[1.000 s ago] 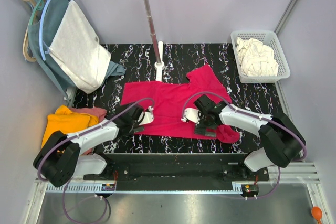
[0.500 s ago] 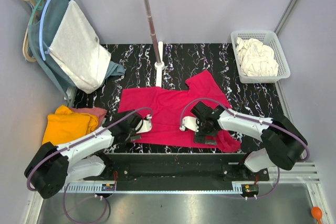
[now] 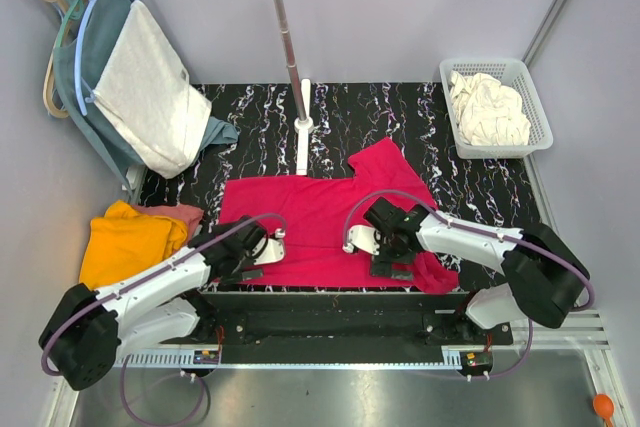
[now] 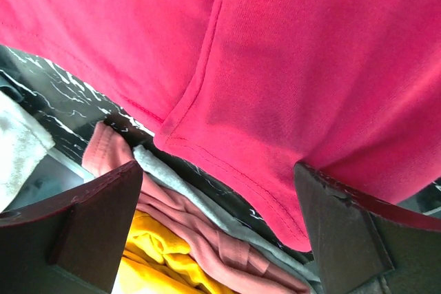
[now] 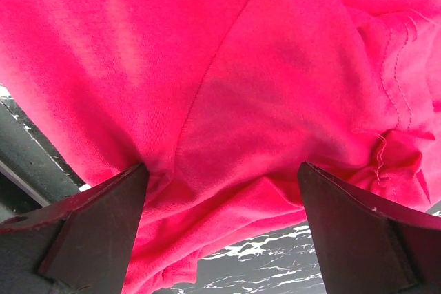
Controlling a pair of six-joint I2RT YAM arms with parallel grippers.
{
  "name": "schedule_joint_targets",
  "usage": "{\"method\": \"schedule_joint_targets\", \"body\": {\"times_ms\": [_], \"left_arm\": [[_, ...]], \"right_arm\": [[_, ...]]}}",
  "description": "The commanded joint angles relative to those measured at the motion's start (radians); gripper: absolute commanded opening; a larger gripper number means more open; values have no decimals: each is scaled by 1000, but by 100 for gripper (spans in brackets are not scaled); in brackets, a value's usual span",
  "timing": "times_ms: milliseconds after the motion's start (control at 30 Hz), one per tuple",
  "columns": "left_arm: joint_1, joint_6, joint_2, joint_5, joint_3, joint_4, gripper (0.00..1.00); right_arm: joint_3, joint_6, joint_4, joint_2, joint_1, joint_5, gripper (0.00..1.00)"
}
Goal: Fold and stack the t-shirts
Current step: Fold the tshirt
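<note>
Item: red t-shirt [image 3: 320,217], one, spread flat at the centre of the black marbled table [image 3: 480,197]; one sleeve points toward 1 o'clock, cloth bunched at the 5 o'clock corner

Left gripper [image 4: 217,191]: at the shirt's 7 o'clock hem. Jaws spread wide, left fingers [image 4: 96,225] well apart, with the hem and a seam lying between them. Nothing clamped

Right gripper [image 5: 222,191]: at the shirt's 5 o'clock portion. Jaws spread wide, rumpled red cloth filling the gap between the right fingers [image 5: 89,225]. Whether the pads touch the cloth cannot be told

Surroundings: orange garment [image 3: 125,242] heaped with a pink garment [image 3: 180,215] at 9 o'clock; basket [image 3: 535,97] holding white cloth [image 3: 488,107] at 2 o'clock; rack pole [image 3: 290,47] at 12 o'clock; hanging garments [image 3: 140,87], grey and white, at 10 o'clock
</note>
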Motion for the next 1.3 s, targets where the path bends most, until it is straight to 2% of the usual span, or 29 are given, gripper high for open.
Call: {"method": "schedule_joint_targets", "body": {"times_ms": [0, 267, 400, 500, 533, 633, 833, 967, 1100, 1267], "left_arm": [[-3, -12, -15, 50, 0, -114, 99], [-3, 27, -69, -10, 138, -40, 99], [0, 19, -87, -7, 213, -9, 99], [17, 33, -81, -8, 238, 39, 99], [24, 45, -75, -8, 230, 90, 99], [125, 94, -35, 56, 235, 185, 99], [305, 148, 162, 242, 382, 225, 99], [348, 172, 300, 335, 469, 202, 99], [367, 192, 394, 395, 529, 192, 97], [403, 203, 477, 421, 572, 182, 95]], "right_arm": [[-27, 8, -17, -11, 9, 40, 100], [33, 34, -30, -89, 9, 75, 100], [94, 73, -29, -180, 3, 77, 100], [148, 100, 31, -218, -60, 66, 100], [173, 108, 55, -220, -124, 48, 100], [251, 146, 137, -130, -285, -30, 100], [432, 191, 241, 106, -431, -113, 100], [596, 254, 250, 268, -503, -190, 100], [761, 312, 250, 411, -552, -279, 95], [866, 326, 250, 562, -574, -307, 92]]}}
